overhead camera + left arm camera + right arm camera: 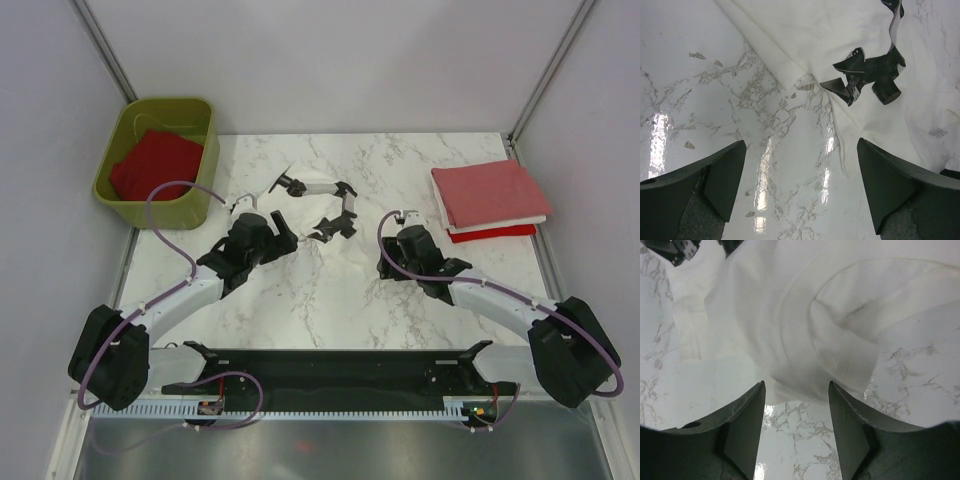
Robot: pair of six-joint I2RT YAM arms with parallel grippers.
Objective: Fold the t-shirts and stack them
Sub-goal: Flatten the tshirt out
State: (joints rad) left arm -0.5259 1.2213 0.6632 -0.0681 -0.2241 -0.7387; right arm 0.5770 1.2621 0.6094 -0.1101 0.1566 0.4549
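Cloth of the white t-shirt (318, 187) lies rumpled on the marble table (300, 300), to the right of the olive-green tub (170, 112) and well apart from it. It is hard to tell from the pale stone except by its black printed marks. A red t-shirt (155, 160) sits bunched inside the tub. Far to the right of the tub, at the opposite table edge, a folded stack (490, 195) shows salmon pink on top, white beneath and red at the bottom.

The left gripper (290, 238) is right of the tub and nearer the arm bases, at the white t-shirt's near-left side. The right gripper (400, 218) is farther right of the tub again, at the shirt's right side.

Only the overhead view takes in the tub, the stack and both arms. The left wrist view adds that the left gripper (800, 190) stands spread wide and released, with bare marble between its fingers (725, 175) and a hemmed edge of the white t-shirt (840, 30), with a jagged black print, just ahead. The right wrist view shows the right gripper (796, 425) with jaws parted and nothing pinched. The bunched folds of the white t-shirt (800, 330) reach just to its fingertips (752, 410). Whether they touch I cannot tell.
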